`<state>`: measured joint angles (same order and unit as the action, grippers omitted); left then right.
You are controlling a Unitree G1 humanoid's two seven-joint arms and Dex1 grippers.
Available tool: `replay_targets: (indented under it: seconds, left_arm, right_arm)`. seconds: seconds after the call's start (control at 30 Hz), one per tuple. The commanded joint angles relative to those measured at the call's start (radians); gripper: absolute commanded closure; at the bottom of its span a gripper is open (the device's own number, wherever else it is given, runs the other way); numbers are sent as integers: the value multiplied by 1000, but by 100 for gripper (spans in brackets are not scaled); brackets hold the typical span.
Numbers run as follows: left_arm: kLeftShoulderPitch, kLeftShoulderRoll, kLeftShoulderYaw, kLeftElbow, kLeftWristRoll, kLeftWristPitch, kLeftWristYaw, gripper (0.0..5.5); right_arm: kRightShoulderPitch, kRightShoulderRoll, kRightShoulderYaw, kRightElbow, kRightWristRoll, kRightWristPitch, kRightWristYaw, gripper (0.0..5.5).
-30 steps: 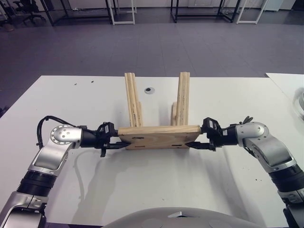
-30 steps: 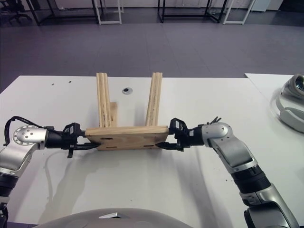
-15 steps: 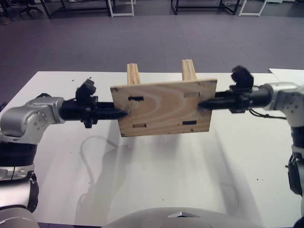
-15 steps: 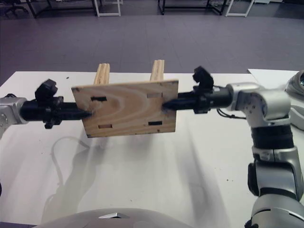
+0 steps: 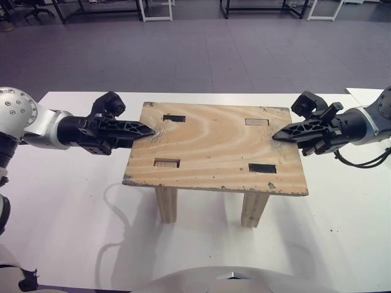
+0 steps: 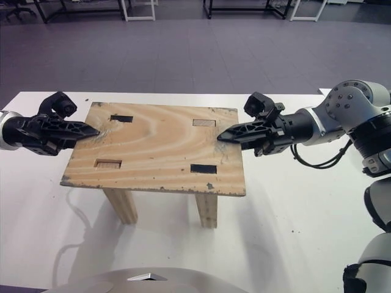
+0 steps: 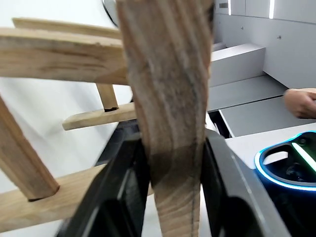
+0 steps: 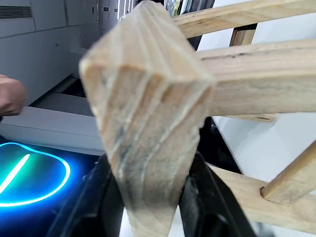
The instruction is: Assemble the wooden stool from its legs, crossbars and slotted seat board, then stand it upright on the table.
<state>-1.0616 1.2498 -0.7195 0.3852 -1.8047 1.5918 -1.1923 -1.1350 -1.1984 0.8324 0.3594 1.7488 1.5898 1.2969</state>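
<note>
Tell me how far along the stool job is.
Assembly looks done: the seat board sits on top of the legs, and crossbars join the legs underneath. In hand: the left tool and right tool each clamp a short edge of the board, holding it upright over the table. Left: release both tools; whether the legs bear weight I cannot tell.

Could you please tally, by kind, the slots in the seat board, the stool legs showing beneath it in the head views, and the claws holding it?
Slots in the seat board: 4
Legs showing beneath it: 2
Claws shut on its edges, left claw and right claw: 2
Total: 8
</note>
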Motion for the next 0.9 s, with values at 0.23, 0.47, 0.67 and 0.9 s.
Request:
replay_targets:
  seconds: [0.23, 0.47, 0.67, 0.9]
  left_arm:
    - [263, 57, 75, -97, -167, -134, 266, 284]
    - [637, 97, 514, -122, -135, -317, 499, 156]
    - [933, -256, 803, -202, 691, -1186, 831, 116]
    - [1058, -600, 703, -247, 1208, -1590, 1072, 116]
  right_arm:
    - [442, -77, -282, -47, 223, -122, -295, 298]
    - [848, -57, -796, -76, 223, -309, -579, 154]
    - [1034, 299, -995, -97, -538, -1150, -829, 148]
    - [880, 548, -943, 256, -1006, -1591, -956, 148]
